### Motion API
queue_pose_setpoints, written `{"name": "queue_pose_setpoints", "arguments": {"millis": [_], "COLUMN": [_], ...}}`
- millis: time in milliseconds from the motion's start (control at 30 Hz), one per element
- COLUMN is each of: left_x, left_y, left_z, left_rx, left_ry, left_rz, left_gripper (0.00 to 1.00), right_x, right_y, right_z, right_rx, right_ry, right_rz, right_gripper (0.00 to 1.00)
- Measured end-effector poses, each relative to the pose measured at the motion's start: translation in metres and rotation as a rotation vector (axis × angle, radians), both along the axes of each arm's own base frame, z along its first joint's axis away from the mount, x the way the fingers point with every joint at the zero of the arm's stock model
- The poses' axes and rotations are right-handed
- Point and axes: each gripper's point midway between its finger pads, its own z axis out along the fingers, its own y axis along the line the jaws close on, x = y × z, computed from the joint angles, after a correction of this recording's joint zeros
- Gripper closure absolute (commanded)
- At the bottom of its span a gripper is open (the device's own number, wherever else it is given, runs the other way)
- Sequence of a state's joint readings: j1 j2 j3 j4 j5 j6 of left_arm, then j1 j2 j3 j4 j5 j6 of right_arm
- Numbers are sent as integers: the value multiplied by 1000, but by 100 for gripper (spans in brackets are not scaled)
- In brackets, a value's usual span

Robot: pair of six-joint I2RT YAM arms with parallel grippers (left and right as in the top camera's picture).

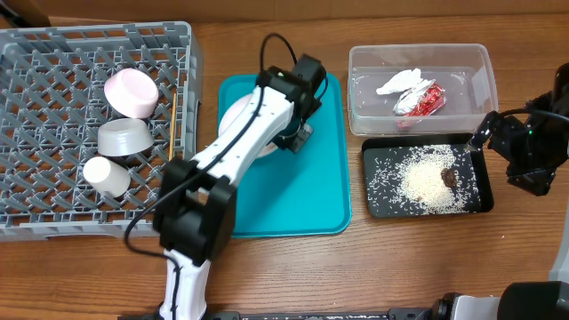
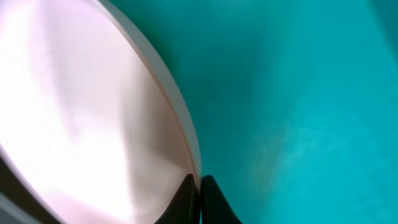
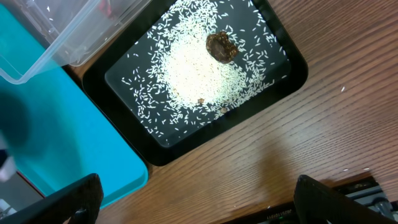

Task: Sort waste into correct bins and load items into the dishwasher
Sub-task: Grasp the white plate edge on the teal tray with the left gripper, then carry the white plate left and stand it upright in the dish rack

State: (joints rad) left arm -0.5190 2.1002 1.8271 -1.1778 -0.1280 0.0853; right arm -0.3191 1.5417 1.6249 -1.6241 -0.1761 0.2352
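The large white plate [image 1: 231, 114] is held up above the teal tray, mostly hidden under my left arm. My left gripper [image 1: 298, 135] is shut on the plate's rim [image 2: 186, 134], with the fingertips [image 2: 199, 186] pinched together at its edge. My right gripper [image 3: 199, 199] is open and empty over bare wood beside the black tray [image 1: 378, 200]; it shows at the right edge of the overhead view [image 1: 511, 156]. The black tray holds rice [image 3: 199, 71] and a brown lump [image 3: 221, 46]. The clear tub [image 1: 480, 67] holds the tissue [image 1: 400, 82] and the red-and-silver wrapper [image 1: 420, 100].
The grey dish rack [image 1: 53, 222] at the left holds the white-pink bowl [image 1: 132, 92], the grey metal bowl [image 1: 123, 136], the white cup [image 1: 107, 176] and the chopsticks [image 1: 173, 116]. The teal tray [image 1: 302, 204] lies between the rack and the bins.
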Motion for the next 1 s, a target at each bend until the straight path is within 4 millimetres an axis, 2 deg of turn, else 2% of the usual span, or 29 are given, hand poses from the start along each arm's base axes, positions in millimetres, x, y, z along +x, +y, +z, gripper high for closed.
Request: {"name": "queue_pose_setpoints", "arguments": {"millis": [233,333,533,667,900,1000], "left_x": [2,5,13,19,24,24], "left_y": [8,27,65,90,117,127], "left_z": [78,110,135,140,157,164], "left_rx": [-86,-133,-233,-347,-661,-741], "left_ry": [-171,-240,-265,-231,-166,-162], "left_rz": [60,132,248,320,323,326], "left_gripper": [96,96,96,96,96,96], "right_x": [0,-1,-1,-1,-1,-1], "right_y": [0,0,0,0,0,0], "right_z": [0,0,0,0,0,0], "right_rx": [0,1,0,1,1,1], "right_ry": [1,3,3,3,3,3], "right_rz": [0,0,0,0,0,0], "right_gripper": [0,0,0,0,0,0]}}
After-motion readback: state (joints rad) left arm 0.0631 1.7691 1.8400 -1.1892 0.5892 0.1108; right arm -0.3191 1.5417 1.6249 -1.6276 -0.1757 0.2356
